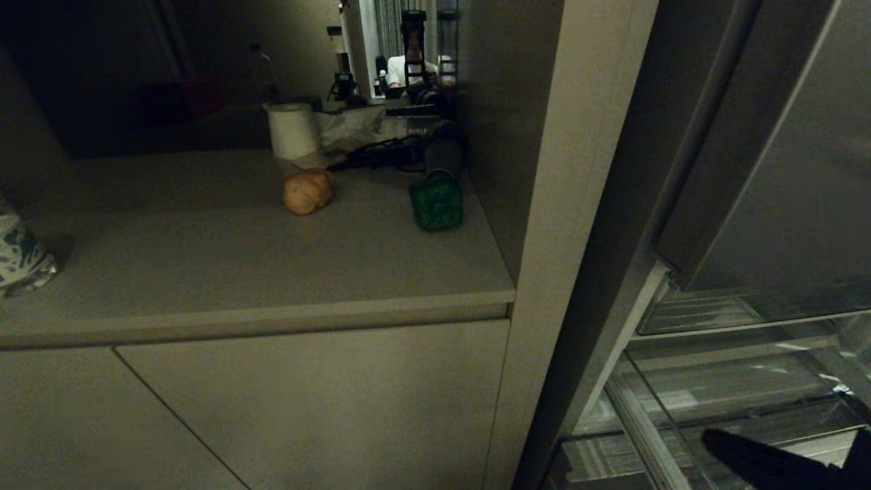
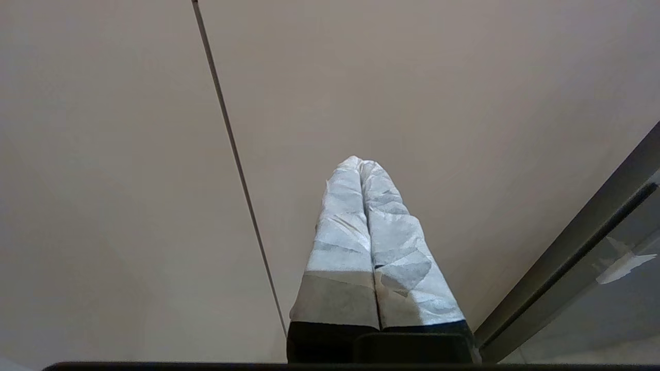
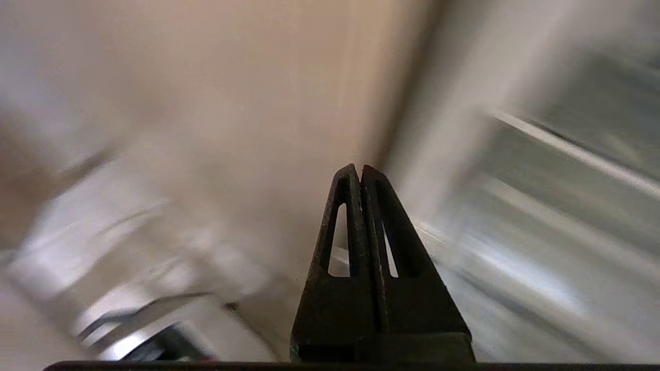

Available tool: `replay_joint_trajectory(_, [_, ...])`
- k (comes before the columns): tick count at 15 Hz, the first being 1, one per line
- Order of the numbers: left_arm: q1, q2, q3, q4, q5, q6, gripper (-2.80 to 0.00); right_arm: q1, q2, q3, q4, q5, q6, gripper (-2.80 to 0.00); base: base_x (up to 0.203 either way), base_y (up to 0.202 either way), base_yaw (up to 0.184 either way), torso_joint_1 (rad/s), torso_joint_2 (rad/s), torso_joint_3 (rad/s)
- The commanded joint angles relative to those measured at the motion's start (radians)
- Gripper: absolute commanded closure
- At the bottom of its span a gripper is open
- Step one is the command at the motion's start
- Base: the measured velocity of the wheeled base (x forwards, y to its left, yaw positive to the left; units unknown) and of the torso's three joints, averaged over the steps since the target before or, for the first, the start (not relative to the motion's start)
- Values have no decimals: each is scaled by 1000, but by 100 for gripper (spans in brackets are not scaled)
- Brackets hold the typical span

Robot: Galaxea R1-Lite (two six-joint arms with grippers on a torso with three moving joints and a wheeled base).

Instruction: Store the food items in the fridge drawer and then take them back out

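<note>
Tan-brown potato-like lump (image 1: 308, 191) sits on the table (image 1: 204, 272), toward the back edge and well in from the right edge, resting free with nothing touching it. A green bumpy item (image 1: 436, 203) stands to its right, near the table's right edge against the tall side panel (image 1: 578, 204); cannot tell what it is. Behind the two: a white paper roll (image 1: 292, 129), crumpled paper and a dark cabled tool, all close to the back edge. A patterned object (image 1: 20, 258) is at the table's left edge, partly cut off. Beige cabinet doors (image 1: 306, 401) run under the table's front edge. To the right of the panel the fridge is open: grey steel door (image 1: 782, 170) above, the clear plastic fridge drawer (image 1: 735, 395) pulled out below, ribbed floor visible, and I see no food in the part that shows. Right gripper (image 3: 360, 172) is low over the drawer's front area, showing as a dark tip in the head view's bottom right corner; fingers pressed together, holding nothing; its wrist view is motion-blurred. Left gripper (image 2: 360, 164) has white-wrapped fingers closed tip to tip, empty, pointing at a plain beige cabinet face (image 2: 129, 180) beside a door seam, out of the head view.
</note>
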Motion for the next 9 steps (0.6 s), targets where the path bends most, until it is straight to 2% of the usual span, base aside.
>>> replay_joint_trajectory(1, [0, 2, 0, 0, 0, 0, 0, -245, -181, 37, 65, 35, -6, 0, 0, 0, 0, 0, 0, 0])
replay_joint_trajectory(2, [0, 2, 0, 0, 0, 0, 0, -338, -258, 56, 104, 50, -16, 0, 0, 0, 0, 0, 0, 0])
replay_joint_trajectory(5, [0, 2, 0, 0, 0, 0, 0, -538, -396, 132, 150, 68, -36, 0, 0, 0, 0, 0, 0, 0])
replay_joint_trajectory(9, [0, 2, 0, 0, 0, 0, 0, -665, -537, 204, 174, 70, -21, 0, 0, 0, 0, 0, 0, 0])
